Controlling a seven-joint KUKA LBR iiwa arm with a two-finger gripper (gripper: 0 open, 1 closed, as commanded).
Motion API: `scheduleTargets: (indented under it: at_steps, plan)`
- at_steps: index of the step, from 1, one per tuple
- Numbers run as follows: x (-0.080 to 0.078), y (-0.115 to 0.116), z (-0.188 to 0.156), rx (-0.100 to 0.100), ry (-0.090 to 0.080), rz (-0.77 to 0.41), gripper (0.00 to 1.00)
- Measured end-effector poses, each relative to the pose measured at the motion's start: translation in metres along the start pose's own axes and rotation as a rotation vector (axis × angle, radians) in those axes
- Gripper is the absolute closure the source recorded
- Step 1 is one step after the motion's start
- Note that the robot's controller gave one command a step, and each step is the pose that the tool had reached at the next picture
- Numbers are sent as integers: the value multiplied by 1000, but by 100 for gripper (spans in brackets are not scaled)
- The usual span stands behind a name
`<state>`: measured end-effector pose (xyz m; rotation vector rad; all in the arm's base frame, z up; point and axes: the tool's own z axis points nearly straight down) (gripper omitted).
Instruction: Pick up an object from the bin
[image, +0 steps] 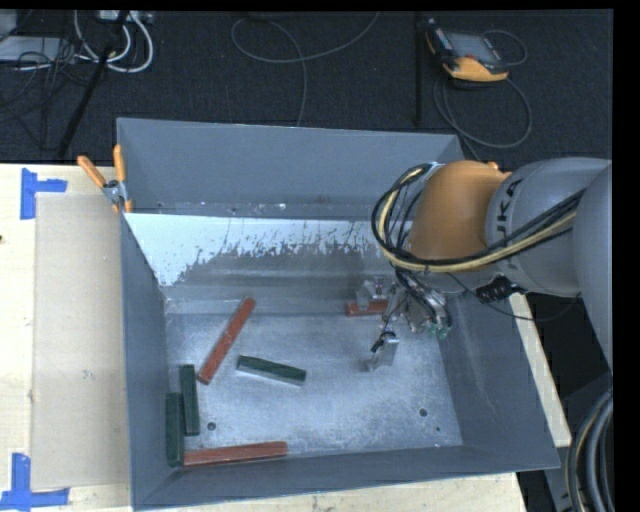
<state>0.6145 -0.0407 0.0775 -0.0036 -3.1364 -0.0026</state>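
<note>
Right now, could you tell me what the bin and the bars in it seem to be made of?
Bin: grey sheet metal, dull sheen, scuffed back wall. Red-brown bar and dark green bar: matte, rigid, possibly painted wood or plastic.

Bars (226, 340) lie left in the bin (300, 170), the claw (383, 350) right of them.

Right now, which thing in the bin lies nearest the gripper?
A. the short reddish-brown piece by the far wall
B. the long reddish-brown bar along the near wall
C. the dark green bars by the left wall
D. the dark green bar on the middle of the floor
A: the short reddish-brown piece lies just beyond the gripper, toward the far wall, while the dark green bar lies farther off.
</note>
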Motion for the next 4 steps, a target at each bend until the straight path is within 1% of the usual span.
scheduleTargets:
  at_steps: [1, 2, 3, 4]
  plan:
    - [58, 125, 2, -3, 0, -9, 0]
    - [56, 120, 2, 2, -3, -5, 100]
    - [70, 139, -2, 2, -3, -137, 100]
    - [60, 144, -161, 4, -12, -553, 100]
